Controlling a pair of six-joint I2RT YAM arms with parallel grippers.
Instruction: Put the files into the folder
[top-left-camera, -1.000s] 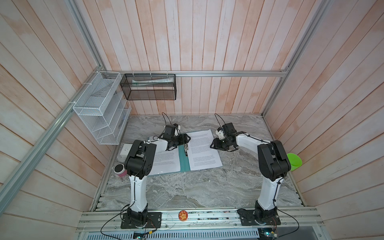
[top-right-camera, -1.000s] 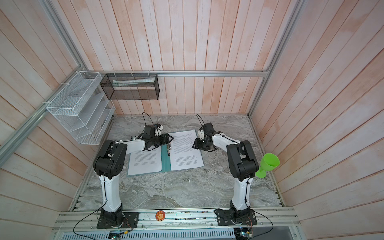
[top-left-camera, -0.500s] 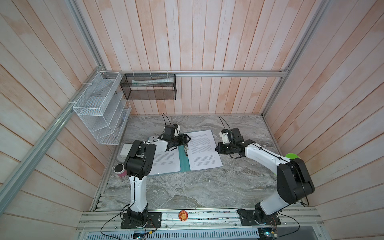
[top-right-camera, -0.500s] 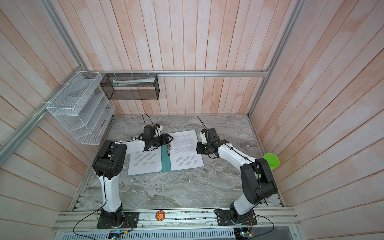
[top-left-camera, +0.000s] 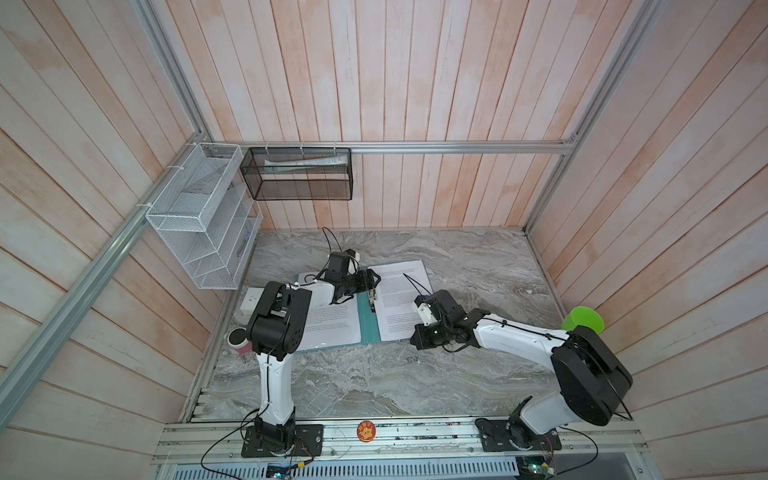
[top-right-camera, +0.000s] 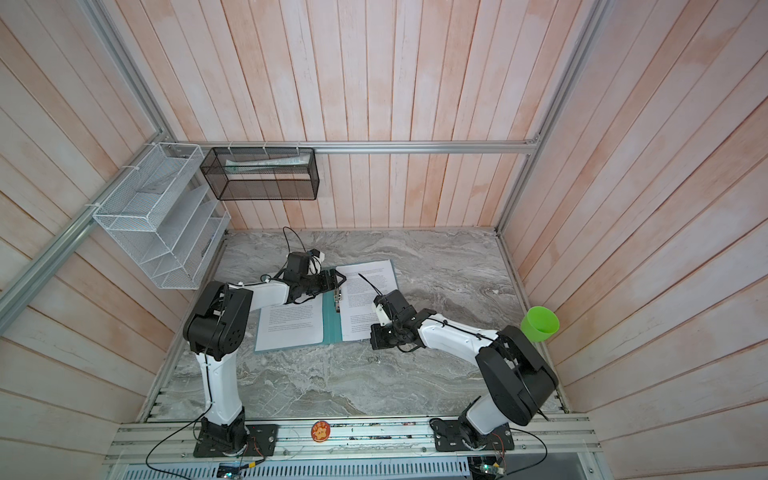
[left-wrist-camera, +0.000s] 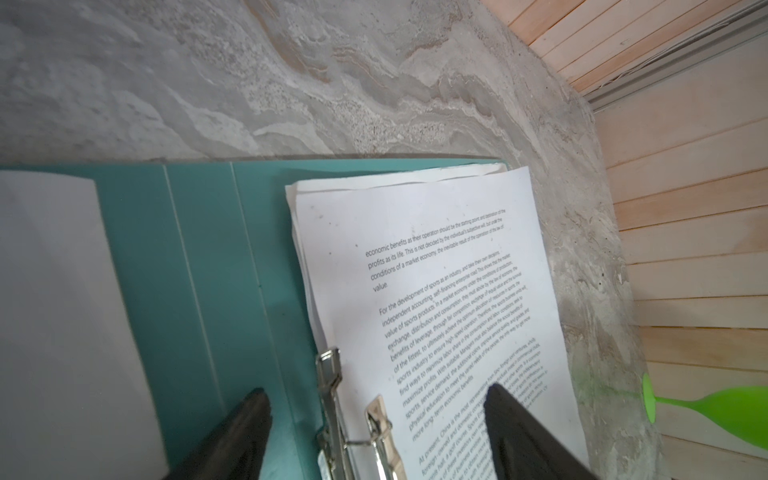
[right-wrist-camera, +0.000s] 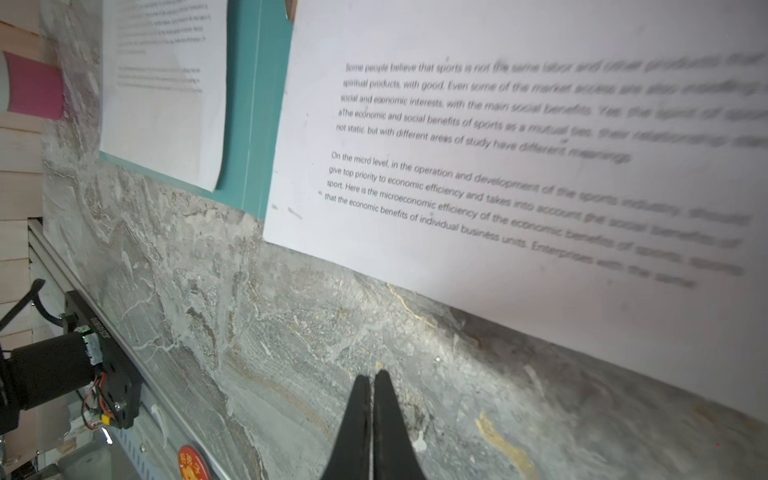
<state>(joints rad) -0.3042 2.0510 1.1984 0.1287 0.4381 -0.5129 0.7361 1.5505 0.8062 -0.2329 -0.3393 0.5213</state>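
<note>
The teal folder lies open on the marble table, a white sheet on its left half. The files, a stack of printed sheets, lie on its right half and stick out past its edge. My left gripper is open, low over the metal spine clip, one finger over the folder, the other over the files. My right gripper is shut and empty, over bare table just off the files' near corner.
A white wire rack hangs on the left wall and a black mesh basket on the back wall. A pink cup and a white box sit at the left edge. A green cup is at the right wall.
My right gripper has shut and drawn back from the files' far right edge toward the front, to their near corner. The left arm, folder and files have not moved.
</note>
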